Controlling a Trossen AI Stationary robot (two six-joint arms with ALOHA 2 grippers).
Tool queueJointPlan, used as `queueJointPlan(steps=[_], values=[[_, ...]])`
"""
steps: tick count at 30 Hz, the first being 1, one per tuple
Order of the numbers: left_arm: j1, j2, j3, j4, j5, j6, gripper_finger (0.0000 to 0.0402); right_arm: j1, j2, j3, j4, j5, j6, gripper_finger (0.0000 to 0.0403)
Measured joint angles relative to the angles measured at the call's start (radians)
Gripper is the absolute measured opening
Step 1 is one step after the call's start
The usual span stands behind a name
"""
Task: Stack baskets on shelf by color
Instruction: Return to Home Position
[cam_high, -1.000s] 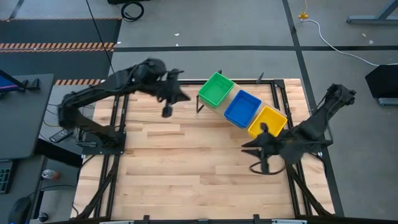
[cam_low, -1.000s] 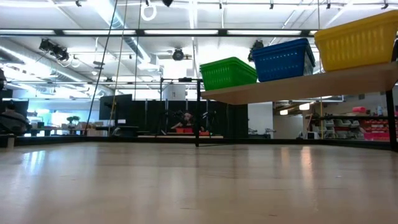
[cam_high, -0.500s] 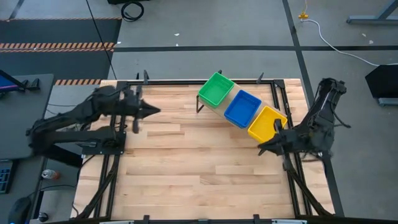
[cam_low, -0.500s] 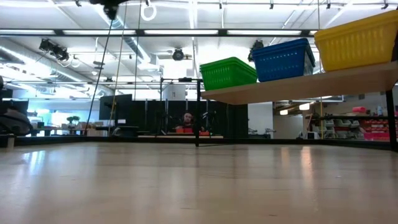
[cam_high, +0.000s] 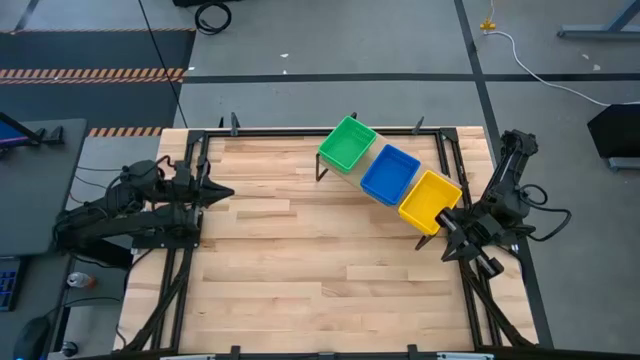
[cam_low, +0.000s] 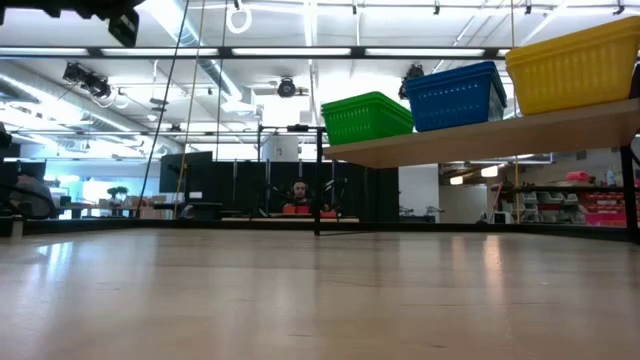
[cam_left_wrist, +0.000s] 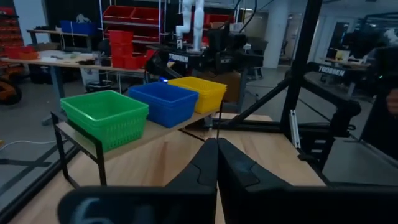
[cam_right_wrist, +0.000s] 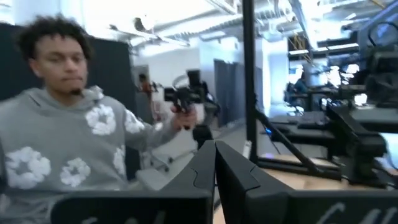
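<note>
Both pairs of jaws are clenched on nothing, pressed flat together. The left gripper (cam_high: 226, 191) sits at the 9 o'clock edge of the table (cam_high: 300, 260). The right gripper (cam_high: 442, 217) sits at 3 o'clock, just beside the yellow baskets (cam_high: 428, 198). The shelf (cam_low: 480, 137) slants from 12 toward 3 o'clock, carrying the green baskets (cam_high: 347, 143), the blue baskets (cam_high: 390, 173) and the yellow ones in a row.

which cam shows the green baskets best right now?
Left wrist view: the green baskets sit large and unblocked, with walls and rim both visible. High view shows the green baskets only from above, as an open top. Low view shows the green baskets side-on from below. Right wrist view doesn't show them.
</note>
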Motion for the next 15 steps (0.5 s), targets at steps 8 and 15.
queueJointPlan(steps=[8,15], values=[[-0.008,-0.118,-0.143,0.078,-0.018,-0.089,0.0004,0.051,-0.108,-0.115,0.074,-0.021,-0.002,0.0010],[-0.008,-0.140,-0.197,0.089,-0.022,-0.113,0.0004,0.122,-0.118,-0.159,0.077,-0.089,0.005,0.0012]])
